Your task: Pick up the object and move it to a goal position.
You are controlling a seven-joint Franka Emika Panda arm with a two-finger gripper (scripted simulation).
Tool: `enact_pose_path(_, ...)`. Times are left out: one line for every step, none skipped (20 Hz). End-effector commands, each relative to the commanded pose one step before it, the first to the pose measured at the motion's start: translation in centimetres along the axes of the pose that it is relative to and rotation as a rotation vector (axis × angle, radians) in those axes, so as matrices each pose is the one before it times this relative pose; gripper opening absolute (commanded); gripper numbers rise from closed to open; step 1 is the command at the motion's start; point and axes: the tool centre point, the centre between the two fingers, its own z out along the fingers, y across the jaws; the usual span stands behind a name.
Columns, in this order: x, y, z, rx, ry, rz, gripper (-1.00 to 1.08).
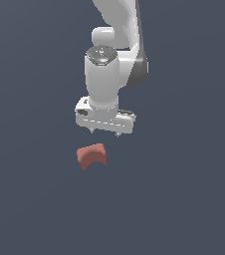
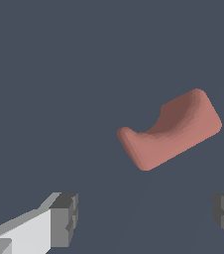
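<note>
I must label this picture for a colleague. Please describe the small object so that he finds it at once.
Start from the white robot arm over the plain dark grey floor. Just below its open pincer, untouched, lies a small matte reddish-brown saddle-shaped block with an arched cut-out. It is the only coloured thing there.

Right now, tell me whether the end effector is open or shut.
Open: the end effector has its fingers spread wide, nothing between them, block ungrasped.

Legible text, labels, brands, numbers, signs: none recorded in either view. Small coloured specks are seen on the round cap of the arm's wrist joint [image 1: 101,54] in the exterior view, but they are too small to be read as characters. No marking is borne by any other surface.
</note>
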Motion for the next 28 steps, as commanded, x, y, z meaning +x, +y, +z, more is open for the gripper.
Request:
enact_pose_path(0.279,0.301,0.317,0.00165,-0.00311,0.06231,1.00)
enact_pose_path(0.135,0.126,0.141,0.00066,-0.00135,0.02815,1.00)
enact_pose_path(0.145,0.130,0.149,0.00063,-0.00142,0.02969,1.00)
enact_pose_path(0.155,0.132,0.155,0.00058,-0.00146,0.03090,1.00)
enact_pose_path(0.159,0.128,0.156,0.00051,-0.00145,0.03106,1.00)
enact_pose_path(0.162,0.124,0.155,0.00044,-0.00143,0.03103,1.00)
enact_pose_path(0.166,0.120,0.155,0.00036,-0.00141,0.03101,1.00)
enact_pose_path(0.169,0.115,0.155,0.00029,-0.00138,0.03099,1.00)
enact_pose_path(0.172,0.111,0.155,0.00022,-0.00135,0.03096,1.00)
enact_pose_path(0.175,0.106,0.155,0.00016,-0.00132,0.03094,1.00)
enact_pose_path(0.178,0.102,0.155,0.00009,-0.00129,0.03092,1.00)
enact_pose_path(0.180,0.097,0.155,0.00003,-0.00125,0.03089,1.00)
enact_pose_path(0.182,0.092,0.155,-0.00003,-0.00121,0.03086,1.00)
enact_pose_path(0.185,0.087,0.154,-0.00009,-0.00117,0.03084,1.00)
enact_pose_path(0.187,0.082,0.154,-0.00014,-0.00112,0.03082,1.00)
enact_pose_path(0.189,0.077,0.154,-0.00019,-0.00108,0.03079,1.00)
enact_pose_path(0.191,0.072,0.154,-0.00024,-0.00103,0.03077,1.00)
enact_pose_path(0.193,0.066,0.154,-0.00029,-0.00098,0.03073,1.00)
enact_pose_path(0.194,0.061,0.154,-0.00034,-0.00093,0.03071,1.00)
enact_pose_path(0.196,0.056,0.153,-0.00038,-0.00087,0.03068,1.00)
enact_pose_path(0.197,0.051,0.153,-0.00042,-0.00082,0.03066,1.00)
enact_pose_path(0.198,0.045,0.153,-0.00045,-0.00076,0.03062,1.00)
enact_pose_path(0.199,0.040,0.153,-0.00048,-0.00070,0.03059,1.00)
enact_pose_path(0.200,0.034,0.152,-0.00051,-0.00065,0.03056,1.00)
enact_pose_path(0.197,0.028,0.150,-0.00053,-0.00058,0.03010,1.00)
enact_pose_path(0.188,0.022,0.142,-0.00053,-0.00050,0.02865,1.00)
enact_pose_path(0.178,0.016,0.135,-0.00052,-0.00042,0.02707,1.00)
enact_pose_path(0.168,0.011,0.127,-0.00050,-0.00035,0.02551,1.00)
